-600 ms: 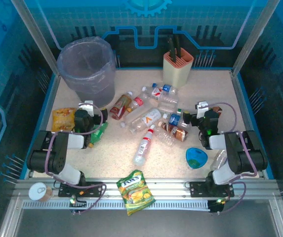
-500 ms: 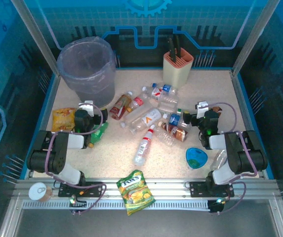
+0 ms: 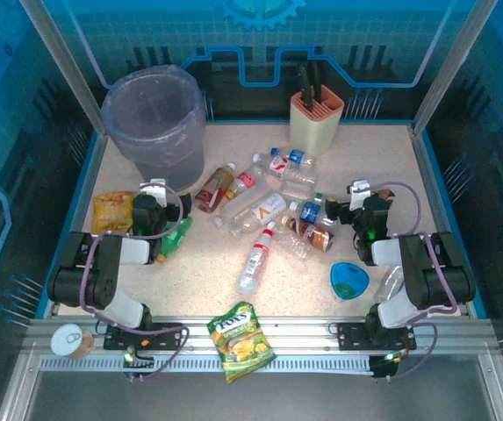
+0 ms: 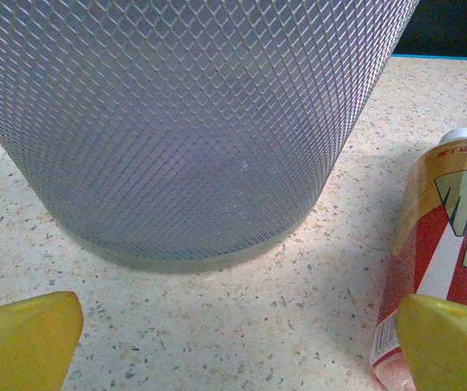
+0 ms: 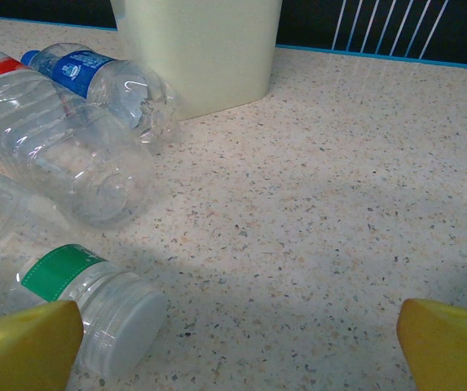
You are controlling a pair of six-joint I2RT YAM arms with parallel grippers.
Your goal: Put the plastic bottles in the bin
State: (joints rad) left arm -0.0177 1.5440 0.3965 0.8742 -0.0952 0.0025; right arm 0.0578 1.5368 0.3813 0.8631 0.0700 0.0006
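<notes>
Gaping wide and empty, left pincer (image 4: 233, 342) with the bin (image 4: 192, 122) right in front and a brown bottle (image 4: 445, 236) just beside it on the right, right pincer (image 5: 237, 346) also wide and empty with a white-capped bottle (image 5: 94, 305) just to its left, so best to slide sideways over a bottle's middle, then squeeze gently.
</notes>
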